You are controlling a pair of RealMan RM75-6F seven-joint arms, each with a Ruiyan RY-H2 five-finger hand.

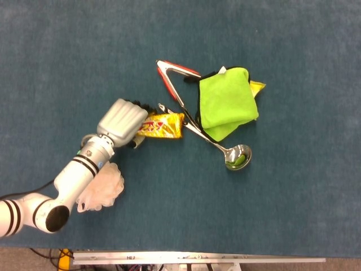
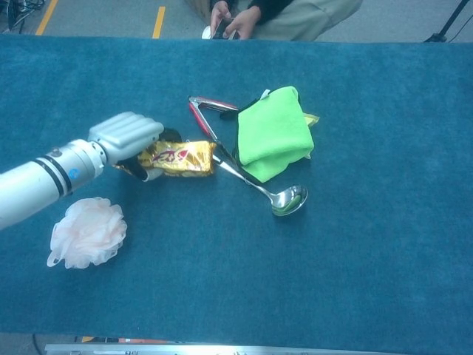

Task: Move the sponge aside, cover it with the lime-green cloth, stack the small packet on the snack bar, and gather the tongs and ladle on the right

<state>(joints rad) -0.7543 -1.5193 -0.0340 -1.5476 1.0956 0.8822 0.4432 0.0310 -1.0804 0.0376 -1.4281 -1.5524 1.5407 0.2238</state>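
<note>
The left hand [image 1: 123, 119] reaches in from the lower left, and its fingers [image 2: 159, 144] are curled around the left end of the snack bar [image 1: 163, 125], a gold wrapper with red print. The hand holds the bar; in the chest view the wrapper looks tilted, with its left end raised in the hand. Whether the right end touches the table [image 1: 67, 56] cannot be told. The right hand shows in neither view.

The bar's right end lies just beside the ladle [image 1: 225, 151], where the handle starts. The ladle's thin handle runs diagonally down to the right, and its shiny bowl rests on the blue table below the cloth. The tongs [image 1: 174, 79], metal with red tips, lie above the bar, their arms meeting at the upper left and spread toward the cloth.

The lime-green cloth [image 1: 226, 104] is folded and lies to the right of the tongs, over part of them. A yellow corner [image 1: 256, 86] sticks out from under its right side, along with a small white bit at its top edge; what these belong to cannot be told.

The pale pink sponge [image 2: 87, 231], a puffy mesh ball, sits on the table at the lower left, well apart from the cloth. In the head view the left forearm passes over part of it.

At the far edge of the table in the chest view, a person [image 2: 244, 15] is seated with both hands together.
</note>
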